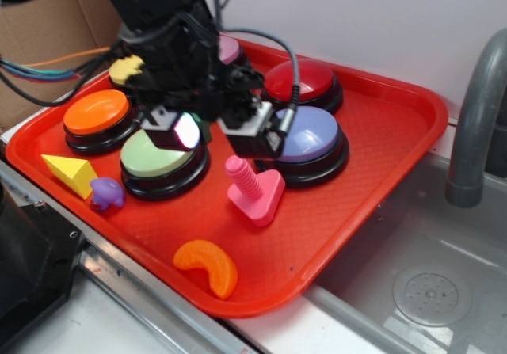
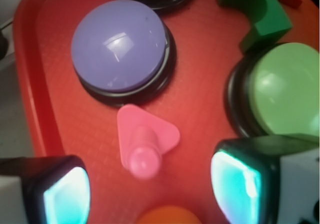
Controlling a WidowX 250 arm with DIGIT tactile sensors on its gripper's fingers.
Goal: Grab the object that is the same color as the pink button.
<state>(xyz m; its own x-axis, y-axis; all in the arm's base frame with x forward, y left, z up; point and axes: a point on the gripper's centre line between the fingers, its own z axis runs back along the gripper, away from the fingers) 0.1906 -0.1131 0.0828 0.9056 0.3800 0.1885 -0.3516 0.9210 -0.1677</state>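
**Pink peg stands between open fingers on crowded red tray**

Orange crescent piece (image 1: 207,268) lies closest to the exterior camera, near the front rim of the red tray (image 1: 380,144), which sits beside a steel sink (image 1: 432,291) with a grey faucet (image 1: 478,124). Just behind the crescent stands the bright pink object (image 1: 255,188), a ridged peg rising upright from its rounded triangular base, on bare tray floor in front of the lavender-blue button (image 1: 310,136) and to the right of the pale green button (image 1: 158,154).

Above the buttons hangs the black gripper (image 1: 210,128), its two pads spread wide and holding nothing. From the wrist view the peg's rounded tip (image 2: 144,161) shows between the two glowing fingertips (image 2: 235,181), nearer the left-hand pad in that picture and touching neither.

Further back on the tray, the pink button (image 1: 228,49) is mostly hidden behind the arm, only a sliver of its pale dome showing. A dark red button (image 1: 301,81) sits next to it, an orange button (image 1: 97,112) at the left side, and a yellow one (image 1: 125,69) behind that. A yellow wedge (image 1: 70,172) and a small purple piece (image 1: 106,192) rest near the left front rim, the two just beside each other. A green arch block (image 2: 257,11) shows in the wrist view between the green and lavender-blue buttons.
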